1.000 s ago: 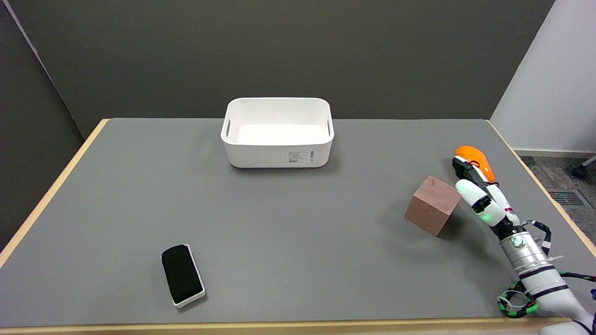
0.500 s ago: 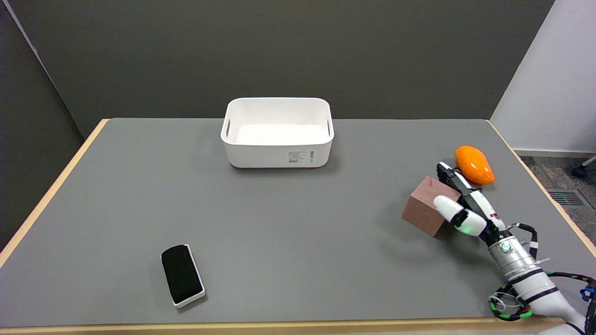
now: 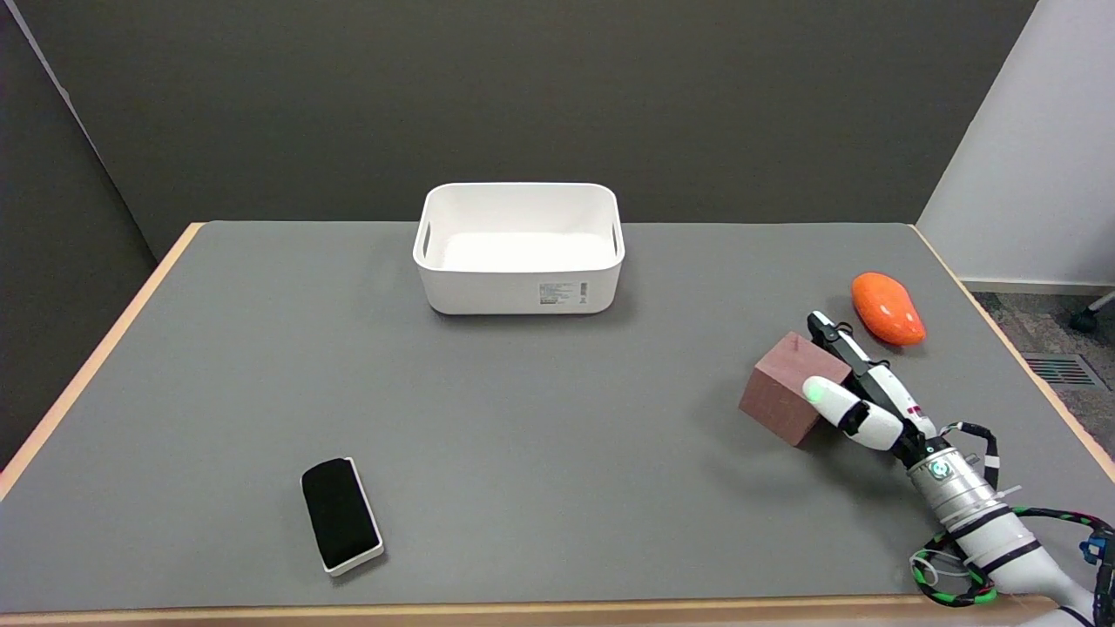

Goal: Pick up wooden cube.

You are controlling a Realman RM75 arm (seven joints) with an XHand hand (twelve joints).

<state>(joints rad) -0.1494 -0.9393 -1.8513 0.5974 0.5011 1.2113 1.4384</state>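
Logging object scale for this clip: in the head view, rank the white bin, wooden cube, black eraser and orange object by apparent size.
1. white bin, clearly largest.
2. wooden cube and black eraser: look alike in area; the eraser lies nearer the camera, so unranked.
3. orange object, smallest, though it sits farther back.

Single head view, above near table (image 3: 523, 453) edge, looking down, across

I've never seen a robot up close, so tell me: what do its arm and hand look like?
The right hand has slim black-and-white fingers, one glowing green at its tip. Behind it sits a shiny silver wrist with a small green light. The arm is white with black bands, and black and green cables loop around it.
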